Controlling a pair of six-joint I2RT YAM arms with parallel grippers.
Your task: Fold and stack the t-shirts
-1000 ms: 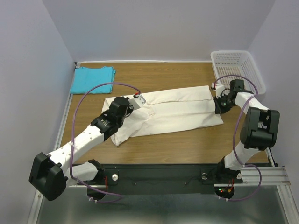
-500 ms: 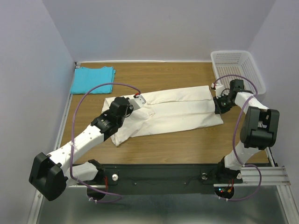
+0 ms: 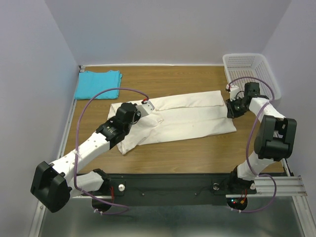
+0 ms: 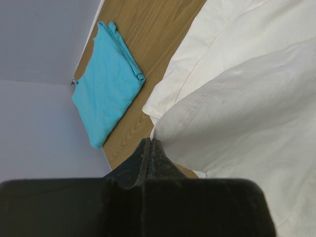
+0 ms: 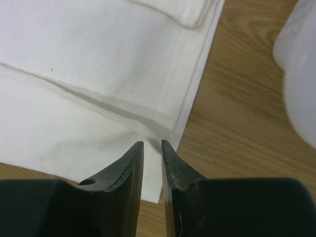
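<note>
Left pincer is pressed together on the 9 o'clock end of the cream-white t-shirt. In the left wrist view its fingers meet with no gap, and the cloth's edge rises in a small peak to their tips, so it is pinching the fabric. The right pincer sits at the 3 o'clock end of the same shirt. In the right wrist view its two fingers stand a thin slit apart, and creases in the hem run together right at their tips, but it is opening and letting go of the cloth's edge.

The cream-white t-shirt lies lengthways across the middle of the wooden worktop, running from 9 o'clock to 3 o'clock. It is mostly flat, with a folded layer along its far side and a loose flap drooping toward 7 o'clock under the left arm.

The turquoise t-shirt lies folded in the worktop's 10 o'clock corner, well apart from the cream one and touched by neither arm. A white mesh basket stands at the 2 o'clock corner, just beyond the right pincer. A purple cable loops over the left arm, partly across the turquoise t-shirt in the top view.
</note>
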